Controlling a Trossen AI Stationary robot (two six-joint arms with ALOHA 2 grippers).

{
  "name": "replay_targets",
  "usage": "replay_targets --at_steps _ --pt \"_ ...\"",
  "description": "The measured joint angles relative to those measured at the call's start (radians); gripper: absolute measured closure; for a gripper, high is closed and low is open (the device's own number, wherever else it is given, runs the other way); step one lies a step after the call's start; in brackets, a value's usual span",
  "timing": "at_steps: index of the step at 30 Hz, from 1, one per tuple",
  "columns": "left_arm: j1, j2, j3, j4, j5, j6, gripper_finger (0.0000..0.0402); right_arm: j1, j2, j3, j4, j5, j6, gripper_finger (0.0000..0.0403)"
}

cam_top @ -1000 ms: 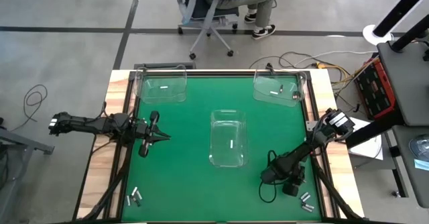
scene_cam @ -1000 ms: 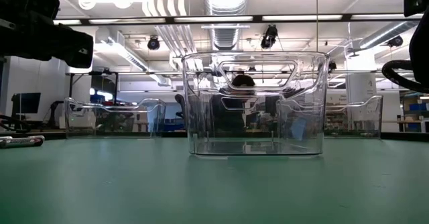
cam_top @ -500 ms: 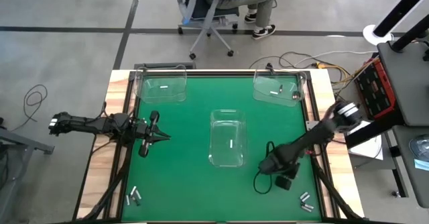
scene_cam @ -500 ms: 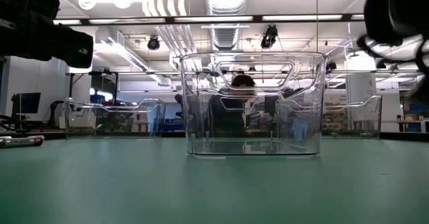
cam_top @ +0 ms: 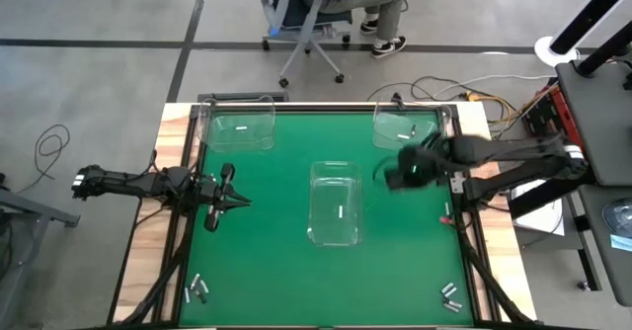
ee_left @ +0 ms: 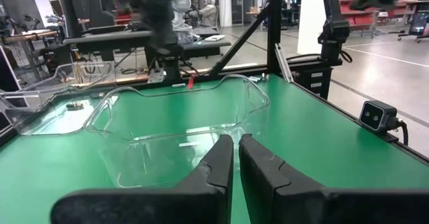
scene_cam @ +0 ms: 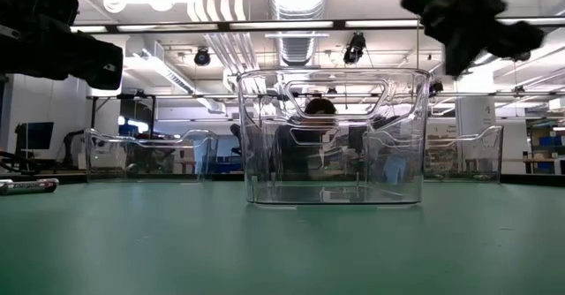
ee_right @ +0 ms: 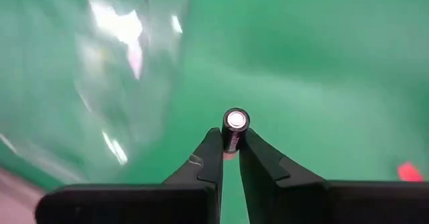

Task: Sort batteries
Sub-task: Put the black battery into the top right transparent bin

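Green matting covers the large square table (cam_top: 267, 261), which has a pale wooden border. Three clear plastic bins stand on it: one in the middle (cam_top: 335, 204) and two along the far edge, at the left corner (cam_top: 238, 127) and the right corner (cam_top: 405, 127); each holds at least one small silvery battery. The right arm's dark gripper (ee_right: 230, 145) hangs above the mat between the middle bin and the far right bin, and its jaws are narrow, pinching a small cylindrical battery with a silvery end (ee_right: 235, 125). The left arm's dark gripper (ee_left: 234, 151) waits at the left side of the table, with its jaws nearly together and holding nothing. More loose silvery batteries lie near the front left corner (cam_top: 198, 290) and the front right corner (cam_top: 451, 295).
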Motion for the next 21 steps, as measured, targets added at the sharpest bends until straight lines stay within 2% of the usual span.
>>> replay_targets --at_steps 4,9,15,21 --pt "0.000 0.000 0.000 0.000 0.000 0.000 0.0394 -0.214 0.023 0.051 0.001 0.088 -0.097 0.0376" --pt "0.000 0.000 0.000 0.000 0.000 0.000 0.0394 -0.471 0.155 0.106 0.061 0.101 -0.270 0.0376" --pt "0.000 0.000 0.000 0.000 0.000 0.000 0.0394 -0.723 0.339 0.177 0.123 0.027 -0.409 0.0376" --pt "0.000 0.000 0.000 0.000 0.000 0.000 0.0394 -0.854 0.470 0.194 0.121 -0.069 -0.432 0.0376"
